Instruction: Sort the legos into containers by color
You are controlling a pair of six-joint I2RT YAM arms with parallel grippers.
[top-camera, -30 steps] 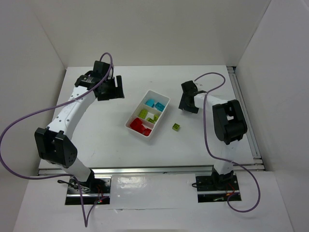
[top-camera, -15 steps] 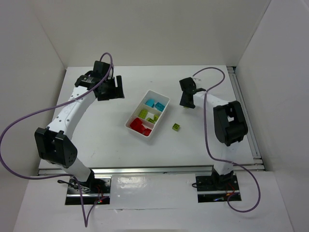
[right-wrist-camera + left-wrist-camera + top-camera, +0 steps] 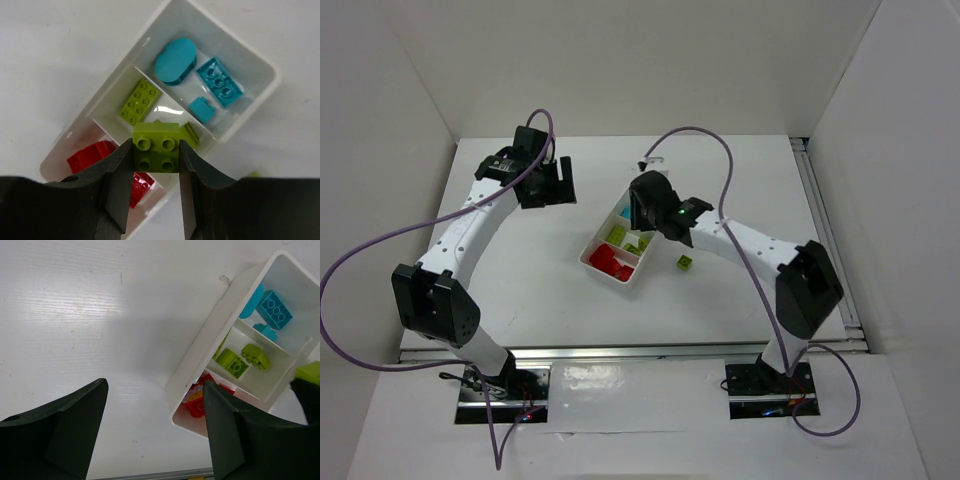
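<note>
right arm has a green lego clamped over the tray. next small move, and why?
Probably lower the right gripper slightly and release. It is shut on a yellow-green lego above the middle compartment, which already holds yellow-green pieces; red legos and cyan legos lie in the end ones.

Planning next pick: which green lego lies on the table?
The lone lego right of the tray; others are in its middle compartment or the right gripper.

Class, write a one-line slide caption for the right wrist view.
Right gripper holds a yellow-green brick above the white tray of colour-sorted bricks.
</note>
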